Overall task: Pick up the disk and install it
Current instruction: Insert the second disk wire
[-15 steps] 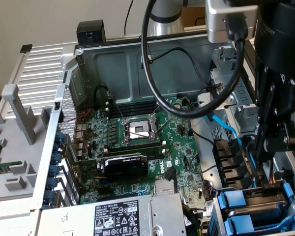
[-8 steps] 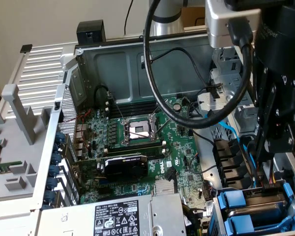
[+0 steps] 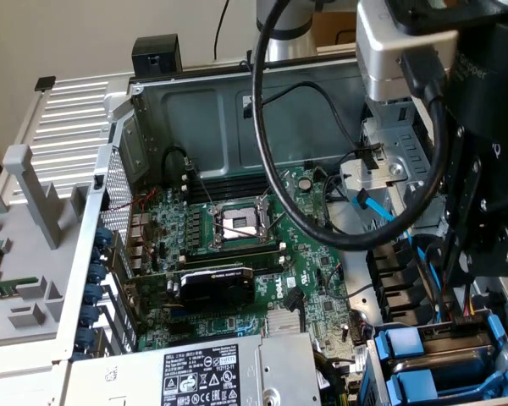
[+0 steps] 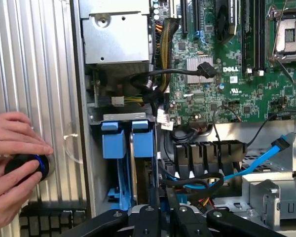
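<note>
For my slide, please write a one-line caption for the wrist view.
Gripper above the blue drive carriers in an open computer case, motherboard beside them, a person's hand on a black knob.

An open grey metal computer case point(image 3: 195, 101) holds a green motherboard point(image 3: 237, 245) with a bare silver processor socket point(image 3: 240, 224) at its middle. Toward the exterior view's right of the socket, the black gripper point(image 3: 483, 254) hangs over bright blue plastic drive carriers point(image 3: 432, 364). Thick black cables point(image 3: 271, 161) loop above the socket.
</note>
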{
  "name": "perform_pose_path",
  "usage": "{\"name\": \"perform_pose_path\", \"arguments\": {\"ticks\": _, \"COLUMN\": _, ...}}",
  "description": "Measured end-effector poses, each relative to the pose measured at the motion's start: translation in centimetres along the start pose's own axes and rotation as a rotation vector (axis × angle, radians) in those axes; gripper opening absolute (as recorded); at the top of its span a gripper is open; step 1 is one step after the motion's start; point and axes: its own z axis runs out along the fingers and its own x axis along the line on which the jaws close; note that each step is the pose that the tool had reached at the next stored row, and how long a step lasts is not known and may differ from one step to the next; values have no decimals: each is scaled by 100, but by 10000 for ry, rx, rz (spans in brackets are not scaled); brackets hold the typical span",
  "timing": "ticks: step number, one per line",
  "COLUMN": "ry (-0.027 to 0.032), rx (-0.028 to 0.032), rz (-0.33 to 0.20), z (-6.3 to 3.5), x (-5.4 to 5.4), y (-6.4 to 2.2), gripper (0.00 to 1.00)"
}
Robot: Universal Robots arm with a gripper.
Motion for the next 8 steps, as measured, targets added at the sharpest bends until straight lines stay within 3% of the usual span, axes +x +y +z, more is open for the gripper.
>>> {"name": "perform_pose_path", "arguments": {"ticks": 2, "ry": -75, "rx": -5, "rz": -25, "z": 7, "x": 20, "y": -1, "gripper": 17}}
{"name": "perform_pose_path", "arguments": {"ticks": 3, "ry": -243, "rx": -16, "rz": -44, "z": 17, "x": 35, "y": -1, "gripper": 17}}
{"name": "perform_pose_path", "arguments": {"ticks": 5, "ry": -415, "rx": -30, "rz": -56, "z": 27, "x": 51, "y": -1, "gripper": 17}}
{"name": "perform_pose_path", "arguments": {"ticks": 6, "ry": -472, "rx": -36, "rz": -63, "z": 36, "x": 62, "y": -1, "gripper": 17}}
{"name": "perform_pose_path", "arguments": {"ticks": 8, "ry": -520, "rx": -47, "rz": -86, "z": 53, "x": 89, "y": -1, "gripper": 17}}
